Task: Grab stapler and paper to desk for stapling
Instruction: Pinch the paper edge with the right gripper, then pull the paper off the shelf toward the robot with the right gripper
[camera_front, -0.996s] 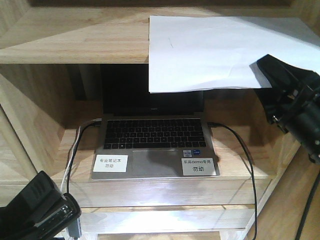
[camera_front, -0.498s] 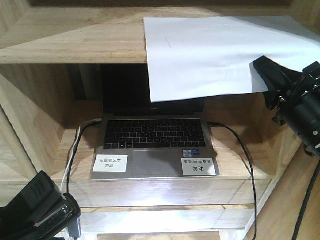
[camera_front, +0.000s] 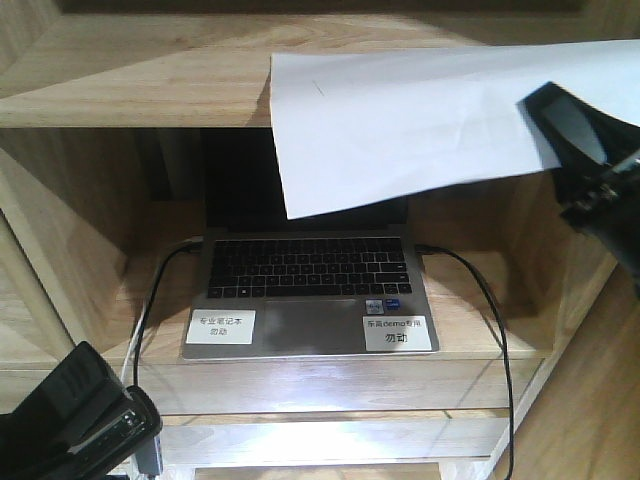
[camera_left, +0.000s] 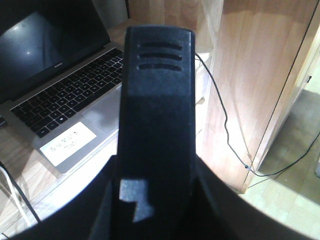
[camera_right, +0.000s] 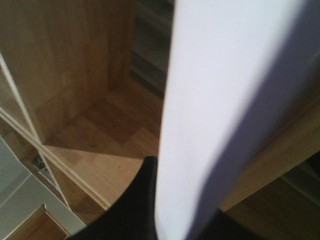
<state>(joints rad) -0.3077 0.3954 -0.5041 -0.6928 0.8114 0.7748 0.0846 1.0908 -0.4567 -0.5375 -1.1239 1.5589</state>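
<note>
The white paper (camera_front: 400, 120) hangs tilted off the front edge of the upper shelf (camera_front: 150, 80), its lower left corner drooping over the laptop screen. My right gripper (camera_front: 575, 130) is shut on the sheet's right edge. In the right wrist view the paper (camera_right: 215, 100) runs up from between the dark fingers of the gripper (camera_right: 185, 220). The black stapler (camera_left: 157, 100) fills the left wrist view, and my left gripper (camera_left: 155, 200) is shut round its near end. From the front, the stapler (camera_front: 95, 425) sits at the bottom left, silver channel showing. The desk is out of view.
An open laptop (camera_front: 310, 270) sits in the lower compartment with two white labels (camera_front: 221, 327) on its palm rest. Black cables (camera_front: 490, 320) run from both its sides. Wooden compartment walls (camera_front: 60, 230) stand left and right.
The right gripper has risen and drawn back to the right with the paper. The sheet has tilted, its lower left corner dropping further over the laptop screen. The left gripper has stayed still.
</note>
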